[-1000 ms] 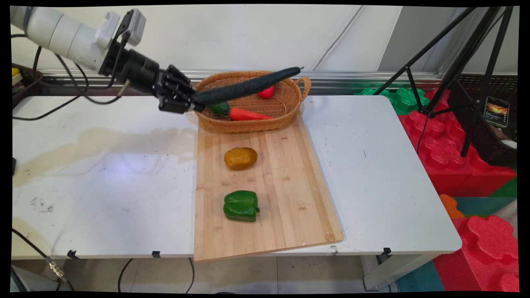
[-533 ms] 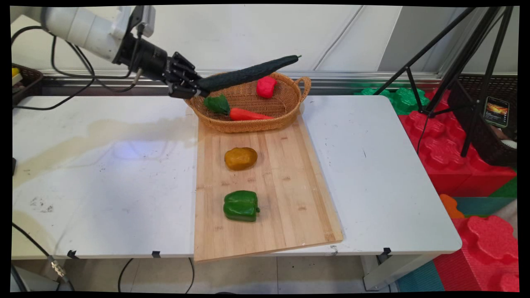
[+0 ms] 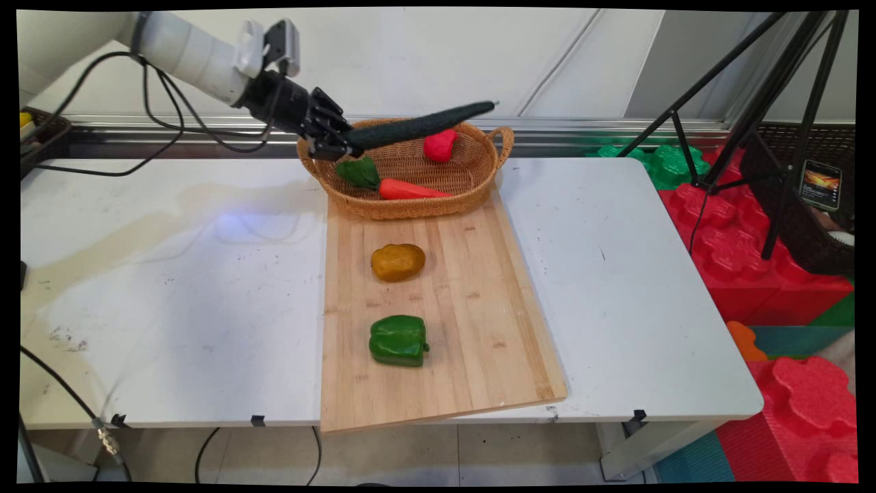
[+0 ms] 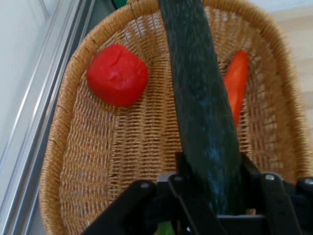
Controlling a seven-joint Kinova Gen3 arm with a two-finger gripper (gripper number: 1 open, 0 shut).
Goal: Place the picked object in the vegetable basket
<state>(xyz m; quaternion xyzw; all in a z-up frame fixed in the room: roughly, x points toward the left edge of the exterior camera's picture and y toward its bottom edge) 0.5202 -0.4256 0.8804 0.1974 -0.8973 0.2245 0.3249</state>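
My gripper (image 3: 345,145) is shut on one end of a long dark green cucumber (image 3: 421,126), which sticks out to the right above the wicker basket (image 3: 479,185). In the hand view the cucumber (image 4: 200,107) runs up from my gripper (image 4: 212,200) over the basket (image 4: 63,147). Inside the basket lie a red tomato (image 3: 439,145) (image 4: 117,74) and a carrot (image 3: 407,190) (image 4: 235,84) with green leaves (image 3: 359,172). The gripper hangs over the basket's left rim.
A wooden cutting board (image 3: 479,329) lies in front of the basket and bears a brown potato (image 3: 397,262) and a green bell pepper (image 3: 397,340). A black tripod (image 3: 766,123) and red foam blocks (image 3: 746,253) stand to the right of the table (image 3: 171,308).
The gripper has come down and moved right with the cucumber, from the basket's near-left side to above its left rim. The cucumber now points flatter across the basket.
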